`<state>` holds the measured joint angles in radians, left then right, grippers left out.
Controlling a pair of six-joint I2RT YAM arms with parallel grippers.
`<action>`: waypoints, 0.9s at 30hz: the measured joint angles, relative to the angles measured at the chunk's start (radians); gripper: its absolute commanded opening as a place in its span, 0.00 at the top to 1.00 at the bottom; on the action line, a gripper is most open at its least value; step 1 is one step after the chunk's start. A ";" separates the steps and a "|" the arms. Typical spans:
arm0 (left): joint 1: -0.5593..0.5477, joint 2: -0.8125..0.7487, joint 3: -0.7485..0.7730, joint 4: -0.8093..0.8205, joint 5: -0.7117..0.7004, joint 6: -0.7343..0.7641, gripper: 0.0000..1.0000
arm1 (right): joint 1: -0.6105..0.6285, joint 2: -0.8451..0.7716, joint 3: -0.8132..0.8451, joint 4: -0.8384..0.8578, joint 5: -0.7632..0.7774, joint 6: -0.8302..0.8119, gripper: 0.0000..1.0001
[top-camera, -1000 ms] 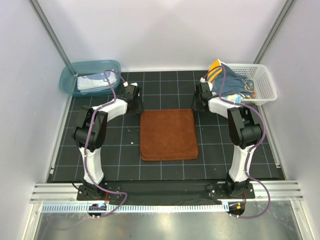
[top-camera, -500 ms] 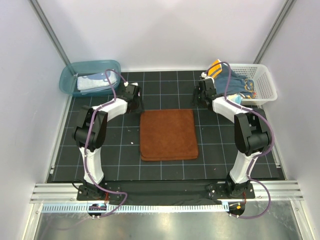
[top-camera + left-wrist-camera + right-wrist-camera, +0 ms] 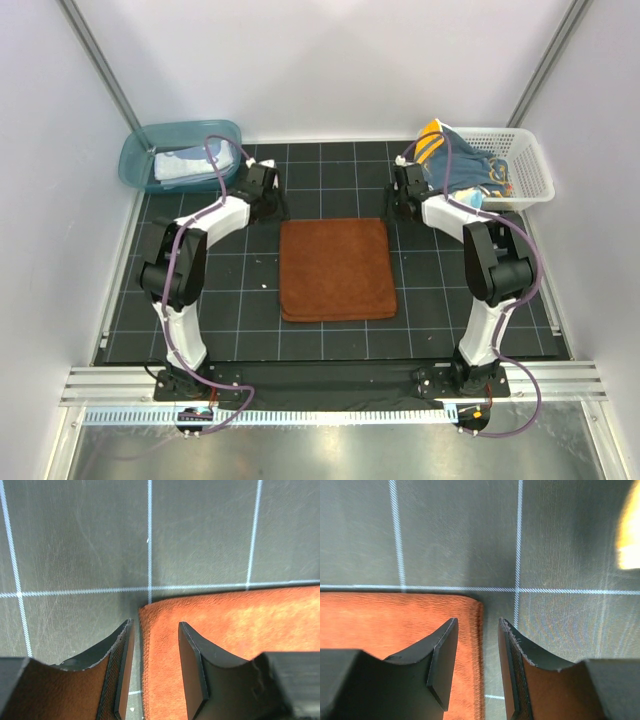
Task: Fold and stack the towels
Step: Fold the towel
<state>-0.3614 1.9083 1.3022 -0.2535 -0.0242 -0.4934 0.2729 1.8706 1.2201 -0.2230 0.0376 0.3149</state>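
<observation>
the rust-brown towel [image 3: 335, 268] lies flat and roughly square in the middle of the black mat [image 3: 240, 300], which is ruled with thin white grid lines. the left gripper [image 3: 155, 630] sits over the towel's far left corner with its jaws a narrow gap apart, one finger above the mat and one above the terry, holding nothing. the right gripper [image 3: 478, 625] mirrors it at the far right corner, parted just as narrowly and also holding nothing. a pale blue and white towel [image 3: 185, 165] rests in the teal tub [image 3: 135, 160] at the far left. a navy towel with a yellow-orange border [image 3: 440, 145] spills from the white lattice basket [image 3: 535, 165] at the far right. plain pale walls close in the mat, and an aluminium rail [image 3: 330, 385] runs along its near edge.
</observation>
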 measured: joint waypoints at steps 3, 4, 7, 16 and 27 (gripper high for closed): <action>0.000 0.000 -0.022 -0.003 0.002 0.000 0.56 | 0.000 0.033 0.001 -0.013 0.000 -0.006 0.55; 0.000 0.000 -0.028 -0.006 0.002 0.000 0.56 | 0.000 0.043 0.001 -0.017 0.000 -0.007 0.55; 0.000 0.004 -0.031 -0.010 0.003 0.000 0.58 | 0.003 0.060 0.022 -0.019 0.000 -0.011 0.55; 0.000 0.047 -0.026 -0.009 0.007 0.000 0.60 | 0.024 0.098 0.063 -0.020 0.020 -0.022 0.55; -0.019 0.085 0.021 -0.013 -0.041 0.006 0.64 | 0.047 0.113 0.084 -0.032 0.062 -0.033 0.58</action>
<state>-0.3801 1.9938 1.3231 -0.2665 -0.0654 -0.4873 0.3199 1.9831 1.3045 -0.2554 0.0994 0.2821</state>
